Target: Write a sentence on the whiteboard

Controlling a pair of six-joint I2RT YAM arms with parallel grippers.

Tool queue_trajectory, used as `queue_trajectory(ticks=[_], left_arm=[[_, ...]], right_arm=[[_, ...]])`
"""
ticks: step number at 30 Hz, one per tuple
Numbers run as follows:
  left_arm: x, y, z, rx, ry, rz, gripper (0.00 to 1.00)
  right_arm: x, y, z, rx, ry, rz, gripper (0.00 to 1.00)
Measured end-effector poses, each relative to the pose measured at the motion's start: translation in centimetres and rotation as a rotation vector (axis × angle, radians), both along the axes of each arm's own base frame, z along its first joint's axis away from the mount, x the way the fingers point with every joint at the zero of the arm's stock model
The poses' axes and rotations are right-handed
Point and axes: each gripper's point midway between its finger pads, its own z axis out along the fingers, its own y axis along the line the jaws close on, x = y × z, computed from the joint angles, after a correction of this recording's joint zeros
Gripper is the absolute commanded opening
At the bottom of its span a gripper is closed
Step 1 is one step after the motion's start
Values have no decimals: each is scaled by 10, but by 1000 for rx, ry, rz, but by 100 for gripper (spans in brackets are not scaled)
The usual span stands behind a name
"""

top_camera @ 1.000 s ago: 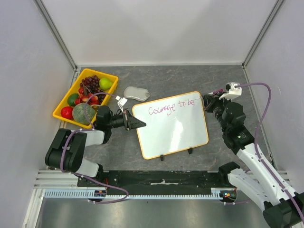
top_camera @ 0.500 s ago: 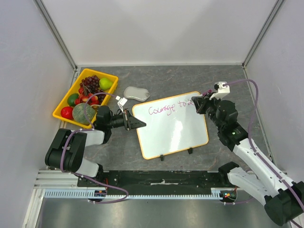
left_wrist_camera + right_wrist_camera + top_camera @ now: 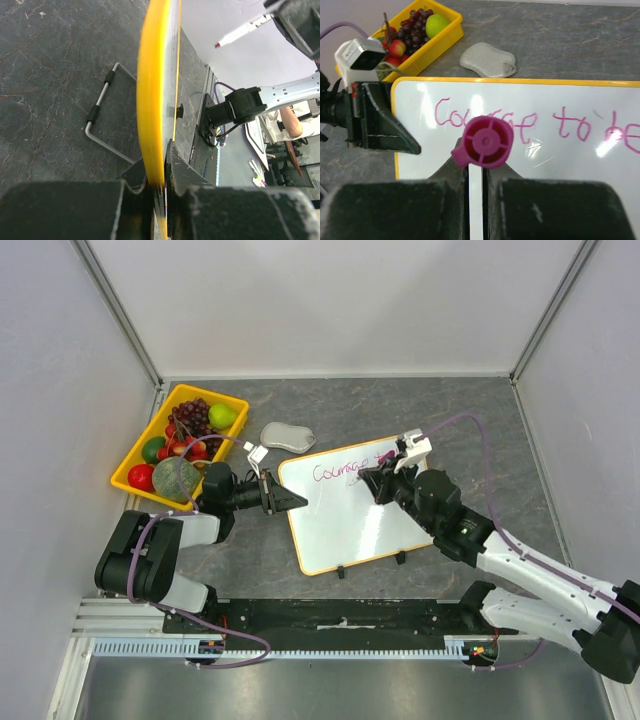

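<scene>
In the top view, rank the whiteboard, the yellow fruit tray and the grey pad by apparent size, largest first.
1. whiteboard, clearly the largest
2. yellow fruit tray
3. grey pad, much the smallest

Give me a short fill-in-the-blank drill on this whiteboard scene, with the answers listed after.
1. The left gripper clamps the whiteboard by its ____ rim.
2. The right gripper holds a marker over the ____.
3. The writing so far reads "Courage to ____".
Missing words: yellow; whiteboard; be.
</scene>
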Motion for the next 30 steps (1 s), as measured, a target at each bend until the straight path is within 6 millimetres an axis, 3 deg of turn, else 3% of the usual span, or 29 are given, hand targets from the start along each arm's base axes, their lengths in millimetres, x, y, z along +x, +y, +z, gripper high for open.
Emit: queue_trajectory(ticks=[6, 14, 19, 30], left_arm=[[0, 0, 0, 0, 0, 0, 2], [0, 0, 0, 0, 1, 0, 2], [0, 0, -1, 1, 2, 0, 2], [0, 0, -1, 1, 3, 0, 2]], right_arm=[[-24, 31, 1, -44, -30, 68, 0], [-50, 70, -15, -119, -53, 134, 0], [-52, 81, -21, -138, -54, 137, 0], [-39, 87, -25, -147, -62, 70, 0]])
